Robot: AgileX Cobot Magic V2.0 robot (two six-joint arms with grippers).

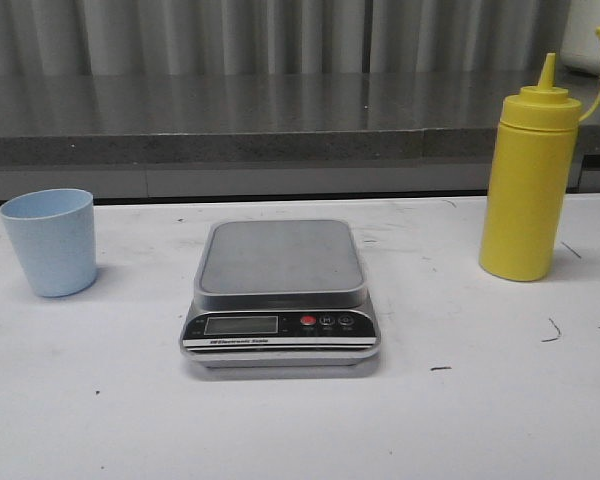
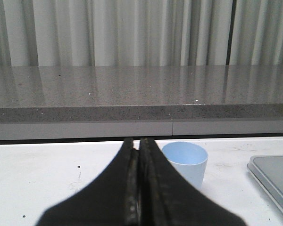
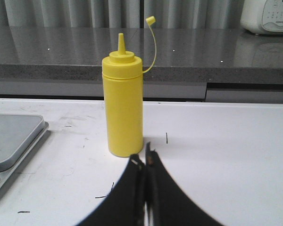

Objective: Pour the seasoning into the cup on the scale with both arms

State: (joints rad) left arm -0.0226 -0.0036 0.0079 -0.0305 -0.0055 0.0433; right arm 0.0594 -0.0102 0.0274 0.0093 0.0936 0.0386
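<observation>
The light blue cup [image 1: 50, 241] stands upright and empty on the white table, left of the scale [image 1: 280, 293]. The scale sits in the middle with a bare steel platform. At the right, the yellow seasoning bottle [image 1: 530, 180] is upright, its tip cover hanging off the nozzle. Neither arm shows in the front view. My left gripper [image 2: 137, 143] is shut and empty, short of the cup [image 2: 185, 162], which sits just beside its tips. My right gripper [image 3: 144, 157] is shut and empty, close in front of the bottle [image 3: 123, 110].
A grey stone ledge [image 1: 280, 125] runs along the back of the table, with curtains behind. A white appliance [image 3: 266, 16] sits on the ledge at the far right. The scale's corner [image 2: 273, 176] lies beside the cup, and its edge [image 3: 14, 141] beside the bottle.
</observation>
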